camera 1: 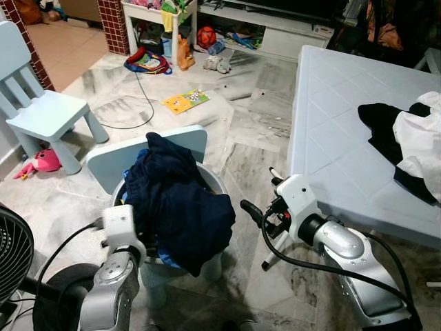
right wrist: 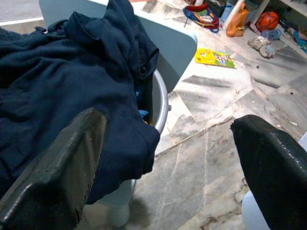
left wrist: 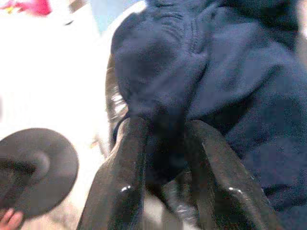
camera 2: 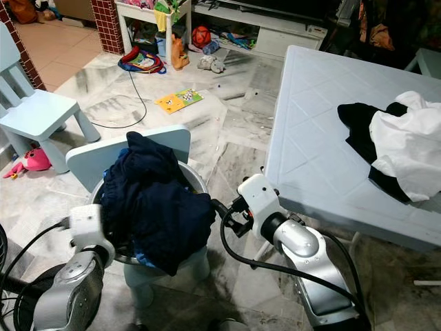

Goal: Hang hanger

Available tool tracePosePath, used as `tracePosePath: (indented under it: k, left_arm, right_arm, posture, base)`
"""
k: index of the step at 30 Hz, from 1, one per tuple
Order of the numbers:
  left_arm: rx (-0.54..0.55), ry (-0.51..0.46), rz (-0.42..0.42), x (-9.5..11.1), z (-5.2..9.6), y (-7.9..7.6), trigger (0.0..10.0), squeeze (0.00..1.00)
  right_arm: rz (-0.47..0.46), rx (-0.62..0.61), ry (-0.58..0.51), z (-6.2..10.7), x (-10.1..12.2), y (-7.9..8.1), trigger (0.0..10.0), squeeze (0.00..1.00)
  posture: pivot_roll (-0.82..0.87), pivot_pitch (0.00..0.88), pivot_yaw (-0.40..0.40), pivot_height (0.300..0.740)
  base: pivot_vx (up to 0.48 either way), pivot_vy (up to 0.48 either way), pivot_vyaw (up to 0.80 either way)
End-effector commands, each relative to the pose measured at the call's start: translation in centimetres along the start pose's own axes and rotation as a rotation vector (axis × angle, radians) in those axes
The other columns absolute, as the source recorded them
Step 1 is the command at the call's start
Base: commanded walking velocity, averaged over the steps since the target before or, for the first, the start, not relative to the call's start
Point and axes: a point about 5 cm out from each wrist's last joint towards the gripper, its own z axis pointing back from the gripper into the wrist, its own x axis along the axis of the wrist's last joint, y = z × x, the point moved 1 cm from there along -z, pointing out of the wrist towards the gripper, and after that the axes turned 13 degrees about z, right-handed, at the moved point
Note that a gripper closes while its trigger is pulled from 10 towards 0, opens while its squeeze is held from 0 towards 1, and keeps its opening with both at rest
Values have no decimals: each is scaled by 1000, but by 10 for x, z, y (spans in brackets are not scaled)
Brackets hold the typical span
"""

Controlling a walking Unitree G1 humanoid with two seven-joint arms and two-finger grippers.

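A heap of navy clothes (camera 1: 176, 200) fills a metal basin (camera 1: 215, 181) that stands on a small pale blue chair (camera 1: 110, 162). My left gripper (left wrist: 165, 129) is at the basin's near left rim, shut on a fold of the navy garment (left wrist: 192, 72). To the right of the heap my right gripper (right wrist: 168, 124) is held wide open with nothing between its fingers; it hovers close beside the hanging navy cloth (right wrist: 72, 105), above the marble floor.
A pale blue table (camera 1: 331, 138) at right carries black and white clothes (camera 1: 413, 138). Another small chair (camera 1: 48, 114) stands at far left, with a black fan (camera 1: 14, 255) near my left arm. A book (camera 1: 185, 101), a cable and toys lie on the floor beyond.
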Motion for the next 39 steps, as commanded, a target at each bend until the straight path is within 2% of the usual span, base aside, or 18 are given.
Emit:
tracePosePath:
  k: [1, 10, 16, 23, 27, 29, 30, 31, 36, 38, 39]
  left_arm:
    - [43, -1, 35, 0, 2, 4, 10000, 1000]
    - [152, -54, 92, 10, 3, 17, 10000, 1000]
    - [193, -39, 186, 9, -6, 32, 10000, 1000]
    - [181, -60, 283, 11, -18, 33, 10000, 1000]
    - [178, -116, 263, 19, -22, 29, 10000, 1000]
    - [164, -161, 264, 23, -22, 22, 10000, 510]
    - [162, -166, 261, 24, -22, 21, 10000, 510]
    - [152, -192, 241, 27, -21, 17, 10000, 0]
    - [151, -241, 229, 29, -15, 11, 10000, 0]
    - [169, -272, 249, 29, -11, 14, 9373, 0]
    - [171, -274, 249, 28, -10, 15, 9373, 0]
  right_arm:
    - [11, -1, 1, 0, 0, -2, 10000, 0]
    - [17, -6, -1, 1, -1, -3, 10000, 0]
    - [19, -4, -4, 1, -1, -3, 10000, 0]
    - [24, -9, -9, 4, 0, -3, 10000, 0]
    - [30, -31, -6, 10, -1, -7, 10000, 0]
    - [31, -52, 3, 18, -3, -9, 10000, 0]
    - [31, -54, 4, 19, -4, -9, 10000, 0]
    - [29, -55, 11, 22, -5, -9, 10000, 0]
    - [27, -48, 39, 34, -11, -6, 10000, 0]
    - [28, -45, 56, 40, -13, -5, 10000, 0]
    - [28, -46, 58, 42, -14, -5, 10000, 0]
  posture:
    - [-103, 87, -110, 740]
    - [-107, 82, -104, 740]
    - [-108, 80, -106, 740]
    - [-122, 85, -116, 740]
    - [-128, 96, -120, 740]
    - [-136, 114, -125, 740]
    - [-136, 114, -125, 740]
    - [-137, 124, -128, 740]
    - [-141, 150, -136, 740]
    - [-148, 172, -141, 740]
    - [-148, 172, -141, 740]
  base:
    - [0, 0, 0]
    - [0, 0, 0]
    - [0, 0, 0]
    - [0, 0, 0]
    - [0, 0, 0]
    - [0, 0, 0]
    - [0, 0, 0]
    - [0, 0, 0]
    - [0, 0, 0]
    - [0, 0, 0]
    - [0, 0, 0]
